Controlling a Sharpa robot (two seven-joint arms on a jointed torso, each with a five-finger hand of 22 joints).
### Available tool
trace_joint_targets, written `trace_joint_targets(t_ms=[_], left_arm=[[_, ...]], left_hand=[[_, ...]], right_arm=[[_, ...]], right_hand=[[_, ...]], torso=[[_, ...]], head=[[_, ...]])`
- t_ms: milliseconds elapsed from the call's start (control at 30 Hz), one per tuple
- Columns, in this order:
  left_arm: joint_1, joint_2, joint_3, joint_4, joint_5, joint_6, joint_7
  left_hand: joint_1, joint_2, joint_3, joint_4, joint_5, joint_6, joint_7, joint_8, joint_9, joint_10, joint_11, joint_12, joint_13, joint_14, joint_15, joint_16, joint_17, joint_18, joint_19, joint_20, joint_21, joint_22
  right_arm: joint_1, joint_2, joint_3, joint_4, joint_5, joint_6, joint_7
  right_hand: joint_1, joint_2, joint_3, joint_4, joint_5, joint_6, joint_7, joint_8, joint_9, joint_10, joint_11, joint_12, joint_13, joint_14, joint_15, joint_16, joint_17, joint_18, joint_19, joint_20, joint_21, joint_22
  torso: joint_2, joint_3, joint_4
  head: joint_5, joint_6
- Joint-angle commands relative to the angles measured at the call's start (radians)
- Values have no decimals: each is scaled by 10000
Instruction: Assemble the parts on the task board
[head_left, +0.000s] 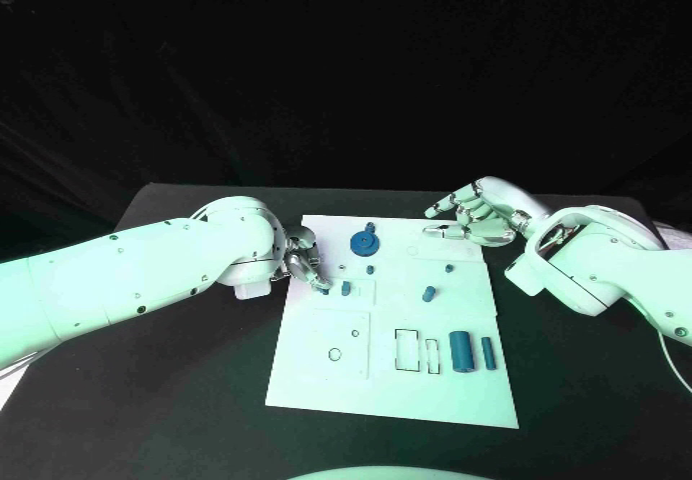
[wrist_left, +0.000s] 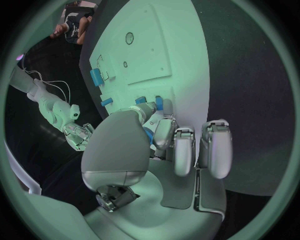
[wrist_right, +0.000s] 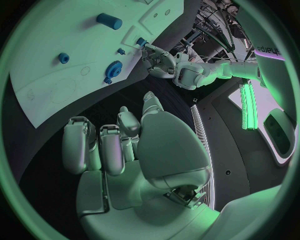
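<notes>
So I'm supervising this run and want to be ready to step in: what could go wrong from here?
1. The left hand works at the task board's left edge; its fingers are close around a small blue part, so a pinch could slip or knock it out of place.
2. The right hand hovers by the board's far right corner, well to the right of the blue gear; a sweep inward might bump it.

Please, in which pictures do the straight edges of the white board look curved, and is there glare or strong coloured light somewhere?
Head view: the task board keeps straight edges under an even greenish light, with a dark background. Left wrist view: the fisheye lens bends the board's edge, and the left hand looks very large. Right wrist view: the board again curves behind the right hand, and a bright green lamp glares.
</notes>
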Motion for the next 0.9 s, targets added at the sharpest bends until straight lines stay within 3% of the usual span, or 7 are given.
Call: trace_joint_targets(t_ms=[33, 667, 767, 900], left_arm=[[-31, -3, -19, 37, -103, 486, -109], [-36, 109, -22, 8, -45, 305, -300], [-35, 157, -24, -20, 31, 280, -394], [-34, 229, -25, -71, 124, 315, -551]], left_hand=[[84, 36, 1302, -1255, 69, 170, -96, -25, 4, 77, -8, -63, -9, 1039, -48, 31, 2634, -125, 830, -53, 66, 2357], [-20, -24, 1348, -1283, 216, 267, -118, -58, -9, 122, -24, -66, -8, 1039, -56, 31, 2634, -129, 838, -57, 80, 2371], [-250, -53, 1333, -1239, 626, 371, -168, -64, 2, 203, -59, 45, 117, 1039, -78, 31, 2634, -138, 856, -67, 108, 2396], [-658, 17, 1107, -1059, 752, 536, -263, -47, 33, 282, -119, 163, 254, 1039, -125, 31, 2634, -136, 854, -87, 102, 2394]], right_arm=[[-8, 1, 0, 9, -26, 119, 92], [-8, -1, 0, 24, -25, 116, 92], [-8, -7, 0, 34, -25, 114, 90], [-8, -30, 0, 65, -25, 113, 88]], right_hand=[[4, 96, -39, 2, 35, 93, 3, -1, 12, -9, -30, 55, 10, 656, -87, -49, 1002, 83, -61, 6, -49, -9], [4, 96, -39, 2, 35, 93, 3, -1, 12, -9, -30, 55, 10, 656, -87, -49, 1002, 83, -61, 6, -49, -9], [4, 96, -39, 2, 35, 93, 3, -1, 12, -9, -30, 55, 10, 656, -87, -49, 1002, 83, -61, 6, -49, -9], [2, 107, -58, 5, 47, 96, 2, -1, 14, -10, -31, 54, 3, 656, -88, -59, 994, 86, -67, 5, -62, -23]], torso=[[0, 0, -4], [-2, 6, -2], [0, 12, -5], [0, 18, -6]], head=[[-2, -31], [16, -32], [22, -39], [15, -61]])
